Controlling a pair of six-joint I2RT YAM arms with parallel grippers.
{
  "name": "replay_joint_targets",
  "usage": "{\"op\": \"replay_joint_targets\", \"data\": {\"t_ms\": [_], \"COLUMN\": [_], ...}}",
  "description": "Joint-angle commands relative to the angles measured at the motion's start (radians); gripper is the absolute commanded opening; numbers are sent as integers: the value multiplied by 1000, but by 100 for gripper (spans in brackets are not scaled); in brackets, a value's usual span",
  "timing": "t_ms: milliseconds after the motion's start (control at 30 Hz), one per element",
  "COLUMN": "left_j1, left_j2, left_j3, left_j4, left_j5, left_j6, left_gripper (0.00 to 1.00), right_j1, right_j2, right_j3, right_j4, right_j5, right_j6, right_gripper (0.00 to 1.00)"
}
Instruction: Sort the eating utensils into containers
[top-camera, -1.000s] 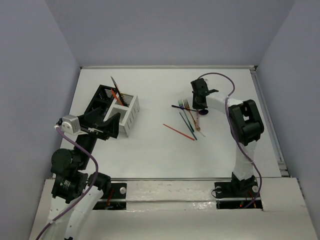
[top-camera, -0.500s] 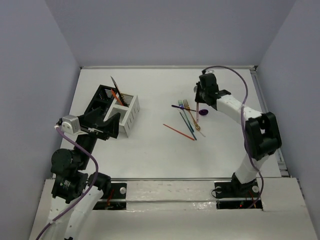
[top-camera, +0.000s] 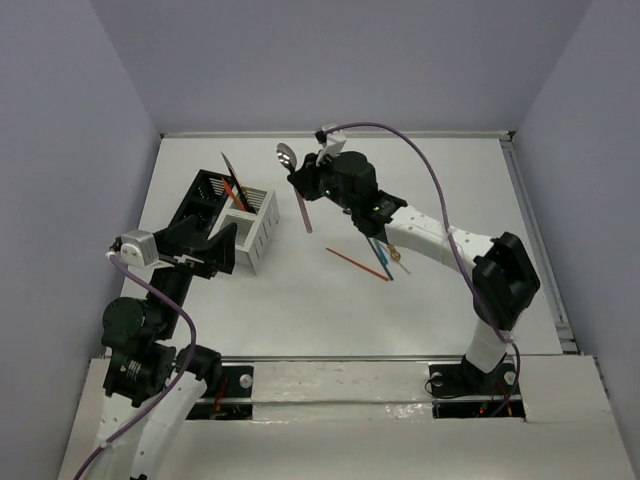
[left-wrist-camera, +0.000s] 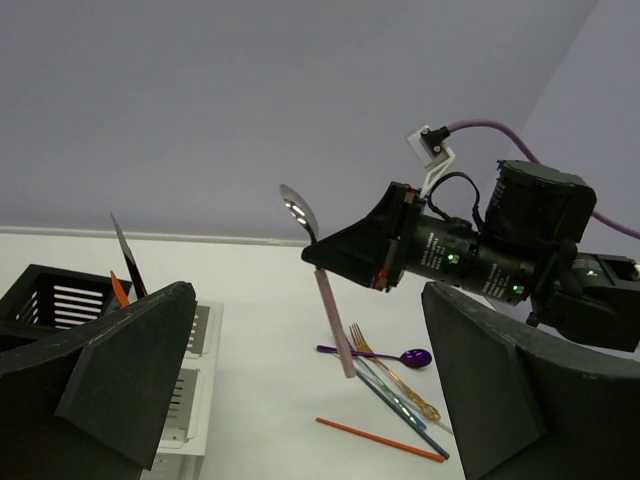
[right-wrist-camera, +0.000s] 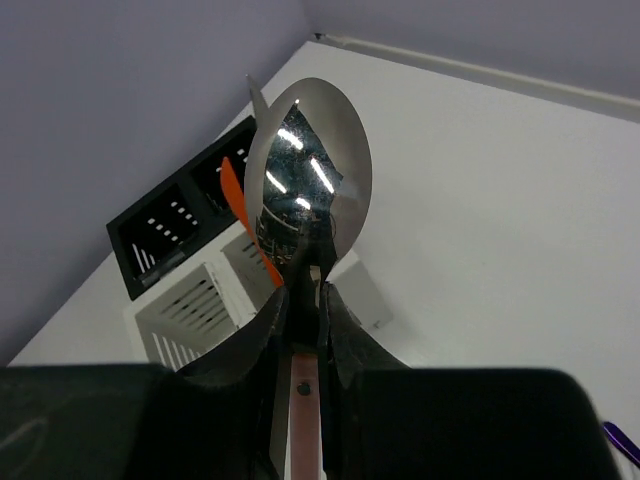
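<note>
My right gripper (top-camera: 306, 186) is shut on a spoon with a silver bowl (top-camera: 285, 153) and a pink handle (top-camera: 305, 212). It holds the spoon in the air, bowl up, just right of the white caddy (top-camera: 256, 226). In the right wrist view the bowl (right-wrist-camera: 308, 170) stands above the shut gripper (right-wrist-camera: 305, 300), with the black caddy (right-wrist-camera: 170, 225) and white caddy (right-wrist-camera: 200, 300) below. The white caddy holds an orange piece and a dark one. My left gripper (top-camera: 203, 250) is open and empty, in front of the caddies. Its fingers (left-wrist-camera: 120, 370) frame the held spoon (left-wrist-camera: 335, 325).
Several utensils lie in a loose pile at centre right: a purple spoon (left-wrist-camera: 400, 355), a gold fork (left-wrist-camera: 395, 375), teal sticks (top-camera: 376, 245) and an orange stick (top-camera: 357, 264). The right arm stretches over this pile. Walls enclose the table's back and sides.
My right gripper has lifted the pink-handled spoon from the pile and swung left with it towards the caddies. The left arm has stayed put.
</note>
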Motion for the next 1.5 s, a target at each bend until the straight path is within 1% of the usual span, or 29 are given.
{"op": "replay_joint_targets", "data": {"t_ms": [0, 33, 67, 133, 167, 200, 267, 333, 467, 600, 1000, 1133, 1267, 1400, 1433, 1467], "left_j1": [10, 10, 10, 10, 19, 19, 19, 19, 19, 19, 19, 19, 19, 19, 19, 19], "left_j2": [-3, -5, -5, -8, -11, -11, -13, -13, -17, -17, -14, -13, -13, -11, -10, -10], "left_j3": [7, 9, 9, 10, 10, 10, 10, 13, 15, 17, 12, 10, 10, 9, 9, 9], "left_j4": [30, 30, 27, 25, 24, 24, 22, 16, 11, 13, 22, 22, 22, 25, 25, 25], "left_j5": [-14, -14, -48, -51, -50, -51, -53, -60, -65, -63, -37, -37, -34, -31, -31, -31], "left_j6": [-7, -7, -5, -5, -4, -4, -2, -1, -2, -4, -4, -2, -4, -4, -4, -2], "left_gripper": [99, 99, 99, 99, 99, 99, 99, 99, 99, 99, 99, 99, 99, 99, 99, 99], "right_j1": [77, 91, 103, 134, 152, 153, 165, 188, 206, 206, 206, 206, 206, 216, 216, 216], "right_j2": [100, 126, 154, 232, 273, 274, 333, 396, 479, 525, 556, 545, 512, 476, 463, 456], "right_j3": [171, 200, 232, 288, 323, 337, 395, 476, 579, 607, 570, 524, 457, 400, 383, 376], "right_j4": [226, 231, 232, 240, 273, 274, 300, 292, 263, 264, 298, 315, 340, 360, 364, 366], "right_j5": [-68, -70, -73, -81, -87, -87, -96, -110, -110, -109, -119, -127, -141, -138, -141, -141], "right_j6": [-51, -57, -62, -68, -70, -70, -63, -62, -80, -89, -117, -114, -117, -114, -114, -112], "right_gripper": [4, 4, 4, 4, 4, 4, 4, 4, 4, 5, 5, 6, 12, 22, 26, 29]}}
